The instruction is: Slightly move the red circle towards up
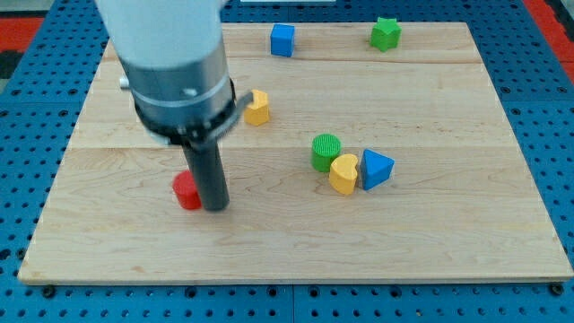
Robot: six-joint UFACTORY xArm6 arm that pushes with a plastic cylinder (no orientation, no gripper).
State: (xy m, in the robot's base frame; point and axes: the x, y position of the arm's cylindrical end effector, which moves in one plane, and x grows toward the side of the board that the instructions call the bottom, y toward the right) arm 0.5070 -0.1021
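My tip [215,207]: the lower end of my dark rod rests on the wooden board [448,242] in the view's lower left, just to the right of the red block and touching or all but touching it; I cannot tell which
My hand: I carry no gripper, only the straight rod under a grey cylindrical housing, so nothing opens, closes or grips
Red block [186,190]: the task's piece, low and red, partly hidden behind my rod so its round shape is hard to confirm; it sits left of centre, below the middle of the board
Yellow block near the rod [257,108]: a small hexagonal piece just right of my arm's housing, above the red block
Green cylinder [326,151]: right of centre, touching or just beside the yellow heart
Yellow heart [343,174]: below and right of the green cylinder, pressed against the blue triangle
Blue triangle [376,169]: at the right of that cluster of three
Blue cube [282,40]: near the board's top edge, about centre
Green star [386,33]: near the top edge, well right of the blue cube
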